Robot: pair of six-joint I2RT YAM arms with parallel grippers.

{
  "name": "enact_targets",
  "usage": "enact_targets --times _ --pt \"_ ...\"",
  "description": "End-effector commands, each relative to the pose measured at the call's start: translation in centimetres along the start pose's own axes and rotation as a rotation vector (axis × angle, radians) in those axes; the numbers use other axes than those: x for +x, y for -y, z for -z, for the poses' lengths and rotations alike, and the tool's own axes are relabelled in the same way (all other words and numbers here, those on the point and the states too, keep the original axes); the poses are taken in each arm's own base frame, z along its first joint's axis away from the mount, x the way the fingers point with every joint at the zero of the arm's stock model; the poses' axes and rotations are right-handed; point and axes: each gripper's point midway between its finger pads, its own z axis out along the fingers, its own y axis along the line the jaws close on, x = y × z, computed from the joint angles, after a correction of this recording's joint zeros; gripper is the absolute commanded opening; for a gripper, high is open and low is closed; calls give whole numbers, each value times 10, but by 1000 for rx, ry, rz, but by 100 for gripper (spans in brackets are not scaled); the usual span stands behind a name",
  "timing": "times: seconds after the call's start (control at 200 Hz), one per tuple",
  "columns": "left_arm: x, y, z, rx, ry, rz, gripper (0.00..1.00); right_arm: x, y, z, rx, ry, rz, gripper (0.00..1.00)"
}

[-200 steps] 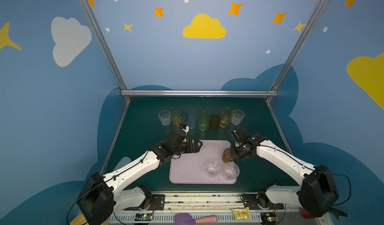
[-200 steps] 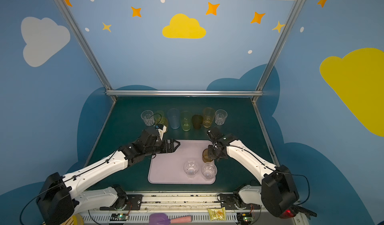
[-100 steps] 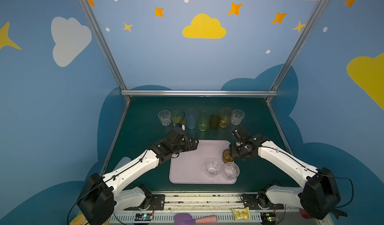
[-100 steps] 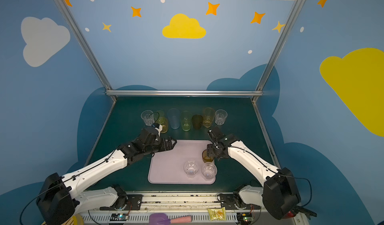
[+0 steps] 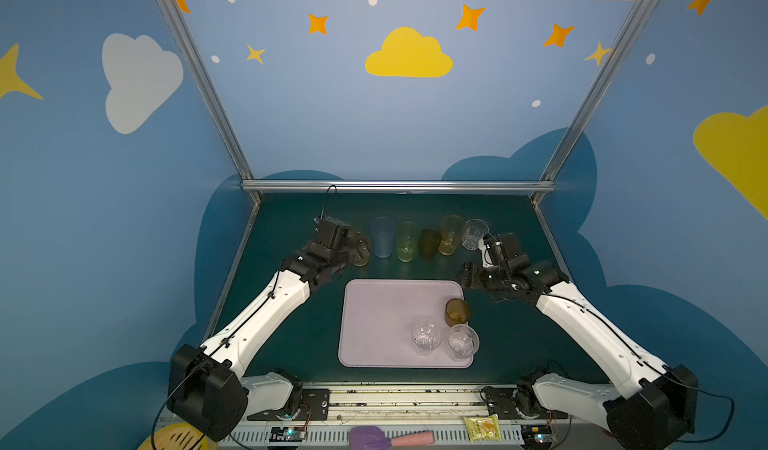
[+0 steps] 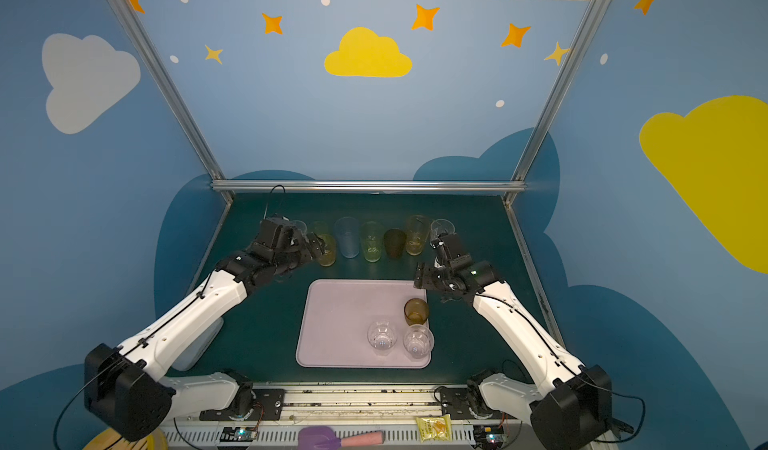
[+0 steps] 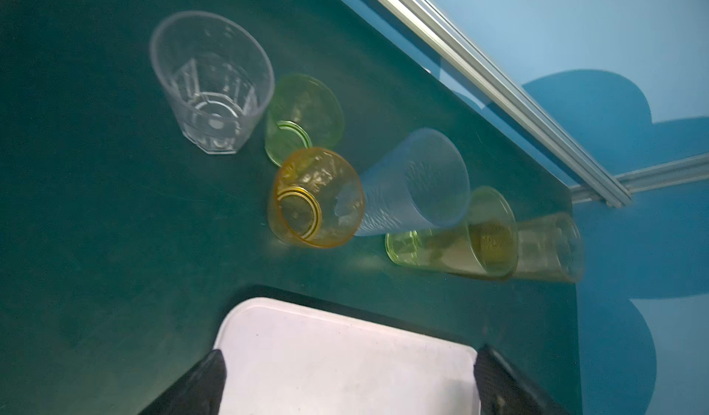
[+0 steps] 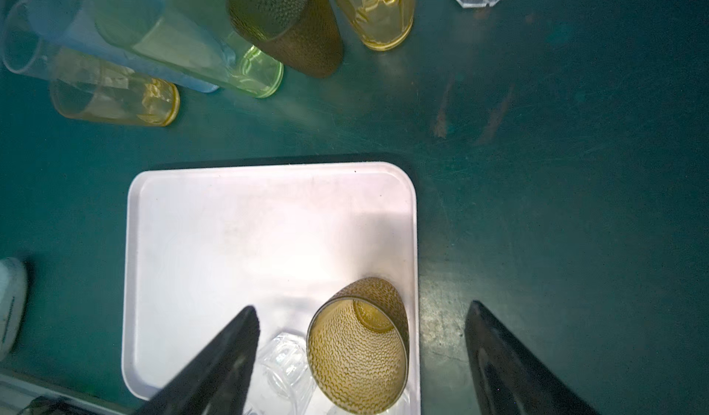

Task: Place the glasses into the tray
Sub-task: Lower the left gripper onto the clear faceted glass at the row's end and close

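The left gripper [image 7: 349, 351] is held with its jaws spread wide and nothing between them, at the left end of a back row on the green table [image 5: 307, 344]. Eight glasses are counted in that row:
- a clear faceted glass [image 7: 211, 83]
- a short green glass [image 7: 303, 117]
- a short amber glass [image 7: 316, 198]
- a tall blue glass [image 5: 382, 238]
- a tall green glass [image 5: 406, 242]
- a brown glass [image 5: 429, 243]
- a tall yellow glass [image 5: 451, 235]
- a second clear glass [image 5: 473, 233]

One tray [image 5: 374, 323] is seen nearer the front. Three glasses are stood upright in its right part: a near clear glass [image 5: 425, 337], a corner clear glass [image 5: 462, 342] and, just behind it, a dotted amber glass [image 5: 457, 311]. The right gripper [image 8: 362, 306] is held released, jaws wide, near the tray's far right corner, with nothing grasped.
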Motion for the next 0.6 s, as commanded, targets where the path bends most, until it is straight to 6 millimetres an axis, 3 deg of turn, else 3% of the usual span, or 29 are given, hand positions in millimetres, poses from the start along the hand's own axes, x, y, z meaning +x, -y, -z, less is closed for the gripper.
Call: enact_targets --times 0.0,0.125,0.225,0.426,0.591 --pt "-9 -35 -4 -130 -16 53 100 -26 -17 19 -84 100 34 83" --pt "-19 -57 -18 -147 41 93 100 -33 -17 25 -99 148 48 83" --pt "-27 -67 -27 -146 85 93 100 -26 -26 22 -175 139 55 83" --pt "-50 -87 -28 -228 152 94 96 -16 -32 25 -239 113 26 84" --pt "-65 -98 -35 -253 170 102 72 -9 -35 28 -276 102 10 84"
